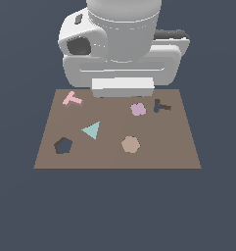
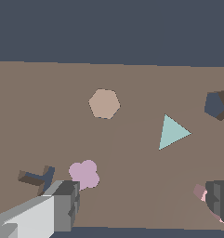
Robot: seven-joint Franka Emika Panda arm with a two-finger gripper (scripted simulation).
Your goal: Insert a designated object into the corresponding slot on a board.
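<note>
Pink T block (image 1: 72, 100) lies flat on the brown board (image 1: 163, 152), near the far corner on the exterior view's left, well apart from everything else on it. I see its matching T-shaped slot (image 1: 161, 106) across the board toward the exterior view's right, a dark cutout with the lilac flower piece (image 1: 138, 110) just beside it. Between block and slot, nearer the middle, sits the teal triangle (image 1: 92, 130), with the tan hexagon piece (image 1: 130, 144) close to the front edge and the dark pentagon cutout (image 1: 63, 145) toward the front on the left. My arm's bulky white body (image 1: 122, 44) looms over the board's far edge and hides the claw from that camera. From the wrist view I find the claw (image 2: 141, 204) spread wide and holding nothing: one grey finger (image 2: 66, 204) sits just beside the flower piece, the other partly covers the pink block at the frame's edge. All pieces look flat, matte and evenly coloured; the cutouts show darker walls and a bluish floor. The board rests on a plain slate-blue worktop (image 1: 21, 211).
</note>
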